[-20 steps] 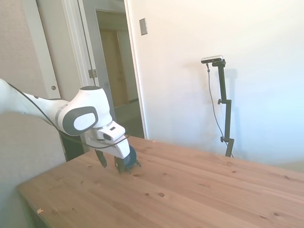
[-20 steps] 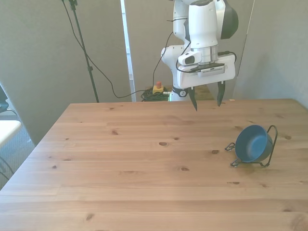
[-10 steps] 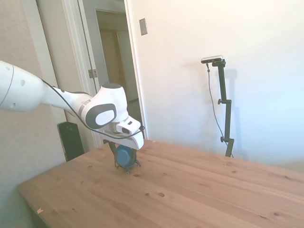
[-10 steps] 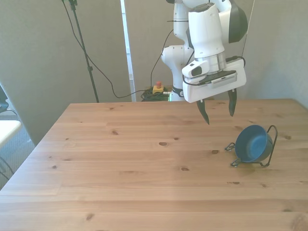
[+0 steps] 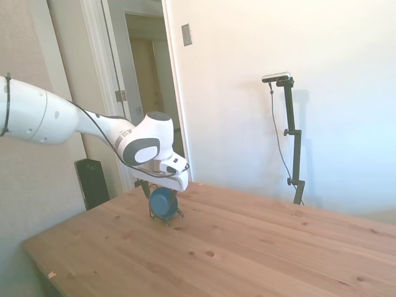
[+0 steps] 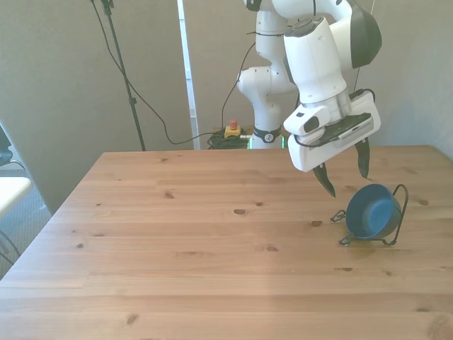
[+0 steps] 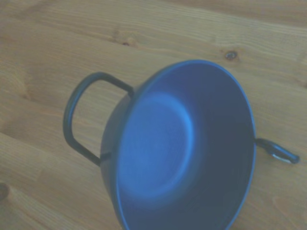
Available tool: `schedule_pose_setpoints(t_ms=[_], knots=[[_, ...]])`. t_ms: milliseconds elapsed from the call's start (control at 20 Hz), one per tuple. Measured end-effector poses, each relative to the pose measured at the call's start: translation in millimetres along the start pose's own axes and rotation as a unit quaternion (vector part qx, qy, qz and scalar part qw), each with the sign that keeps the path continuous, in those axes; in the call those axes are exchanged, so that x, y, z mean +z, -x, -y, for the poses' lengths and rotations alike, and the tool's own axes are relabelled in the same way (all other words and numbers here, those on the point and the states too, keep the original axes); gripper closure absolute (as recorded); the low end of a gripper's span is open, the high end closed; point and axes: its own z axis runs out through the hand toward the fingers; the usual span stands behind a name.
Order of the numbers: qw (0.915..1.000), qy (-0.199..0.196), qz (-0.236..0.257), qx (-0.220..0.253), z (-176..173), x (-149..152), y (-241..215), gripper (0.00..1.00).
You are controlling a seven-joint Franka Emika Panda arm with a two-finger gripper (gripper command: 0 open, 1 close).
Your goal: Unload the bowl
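One dark blue bowl [image 6: 369,211] stands tipped on its edge in a thin wire rack [image 6: 400,212] near the front view's right side of the wooden surface [image 6: 212,248], its hollow facing the front view's left. Just above it and a little toward the front view's left hangs the gripper [image 6: 347,171], fingers spread wide, holding nothing and clear of the bowl. Seen from the wrist, the bowl's [image 7: 187,153] inside is bare, with a rack loop [image 7: 76,120] showing behind it.

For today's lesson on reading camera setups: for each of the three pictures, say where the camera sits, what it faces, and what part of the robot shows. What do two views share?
Side view: off one side of the table, facing the arm and the bowl.
Front view: across the table, facing the robot; arm, open gripper, wire rack.
Wrist view: on the wrist, close above the bowl; no robot parts.
Shared: the bowl, tilted in the rack.
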Motion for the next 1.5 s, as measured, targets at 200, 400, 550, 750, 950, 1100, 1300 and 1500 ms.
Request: schedule_pose_setpoints(t_ms=[200, 400, 550, 750, 950, 1100, 1300, 1500], knots=[[0.999, -0.007, 0.03, -0.034, 14.6, 13.2, -2.2, 0.0], [0.9974, -0.009, 0.047, -0.055, 21.9, 22.8, -3.7, 0.0], [0.997, -0.009, 0.05, -0.059, 26.8, 30.6, -6.5, 0.0], [0.9964, -0.007, 0.05, -0.069, 36.9, 42.9, -5.0, 0.0], [0.9962, -0.006, 0.051, -0.07, 38.6, 47.4, -4.6, 1.0], [0.9962, -0.006, 0.052, -0.07, 38.0, 49.4, -5.6, 1.0], [0.9962, -0.006, 0.052, -0.069, 38.1, 50.0, -6.6, 1.0], [0.9961, -0.005, 0.054, -0.069, 37.6, 50.7, -7.1, 1.0]])
